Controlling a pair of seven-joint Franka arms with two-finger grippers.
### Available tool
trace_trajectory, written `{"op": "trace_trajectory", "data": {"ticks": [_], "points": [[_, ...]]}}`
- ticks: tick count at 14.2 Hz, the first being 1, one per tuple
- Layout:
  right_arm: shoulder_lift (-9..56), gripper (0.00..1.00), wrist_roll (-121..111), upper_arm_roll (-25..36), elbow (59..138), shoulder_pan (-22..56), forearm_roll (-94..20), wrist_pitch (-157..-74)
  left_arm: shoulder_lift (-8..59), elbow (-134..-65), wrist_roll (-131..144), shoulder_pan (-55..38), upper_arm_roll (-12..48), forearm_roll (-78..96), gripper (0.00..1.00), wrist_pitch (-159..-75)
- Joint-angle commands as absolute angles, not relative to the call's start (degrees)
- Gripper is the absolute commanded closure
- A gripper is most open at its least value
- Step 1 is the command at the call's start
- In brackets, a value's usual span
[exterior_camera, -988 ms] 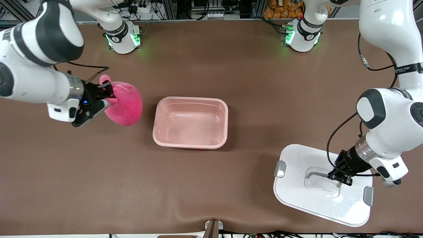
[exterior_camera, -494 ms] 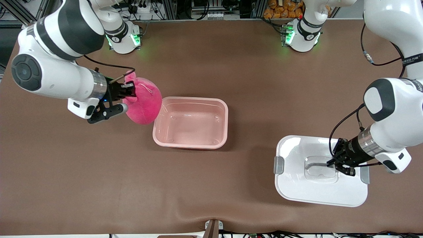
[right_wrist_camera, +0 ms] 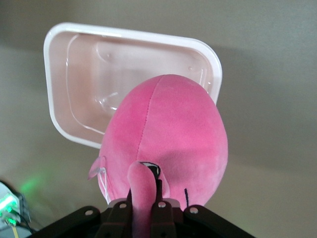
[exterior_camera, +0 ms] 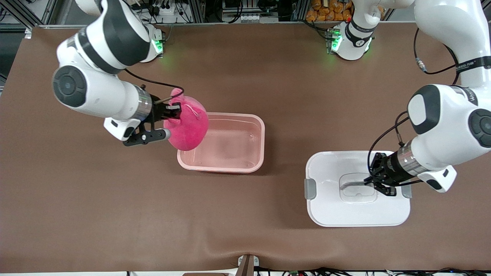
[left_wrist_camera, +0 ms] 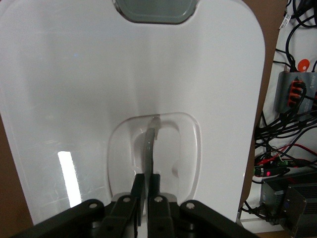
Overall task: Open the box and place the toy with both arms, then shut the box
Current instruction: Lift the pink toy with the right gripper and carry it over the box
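The box (exterior_camera: 220,167), an open translucent pink tub, stands mid-table with nothing in it. My right gripper (exterior_camera: 170,111) is shut on an ear nub of the hot-pink toy (exterior_camera: 188,124), which hangs over the box's rim at the right arm's end. The right wrist view shows the toy (right_wrist_camera: 168,129) above the box (right_wrist_camera: 129,35), its nub pinched in the right gripper (right_wrist_camera: 144,198). My left gripper (exterior_camera: 374,184) is shut on the clear handle of the white lid (exterior_camera: 356,211), over the table toward the left arm's end. In the left wrist view the left gripper (left_wrist_camera: 147,181) clamps the handle (left_wrist_camera: 151,144).
The lid carries a grey clip (exterior_camera: 310,189) at each short side. Cables and power units (left_wrist_camera: 294,94) lie past the table edge by the left arm. A small bracket (exterior_camera: 247,264) sits at the table's front edge. Both green-lit arm bases stand along the back.
The right arm has carried the toy from the right arm's end of the table to over the box's rim. The left arm has moved the lid toward the box and turned it square.
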State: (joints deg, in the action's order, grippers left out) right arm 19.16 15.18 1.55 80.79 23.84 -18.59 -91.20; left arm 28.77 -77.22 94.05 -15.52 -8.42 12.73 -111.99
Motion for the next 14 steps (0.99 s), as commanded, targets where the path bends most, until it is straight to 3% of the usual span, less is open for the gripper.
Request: {"op": "trace_trajectory", "data": {"ticks": [1, 14], "points": [[21.26, 1.0, 18.89, 2.2, 78.58, 24.43, -20.04, -92.54, 27.07, -78.66, 95.18, -15.56, -8.53, 12.92, 1.0, -112.14], [26.45, 1.0, 20.48, 2.29, 78.84, 27.69, -19.34, -98.44, 26.89, -78.66, 94.92, -15.29, -8.44, 12.92, 1.0, -112.32]]}}
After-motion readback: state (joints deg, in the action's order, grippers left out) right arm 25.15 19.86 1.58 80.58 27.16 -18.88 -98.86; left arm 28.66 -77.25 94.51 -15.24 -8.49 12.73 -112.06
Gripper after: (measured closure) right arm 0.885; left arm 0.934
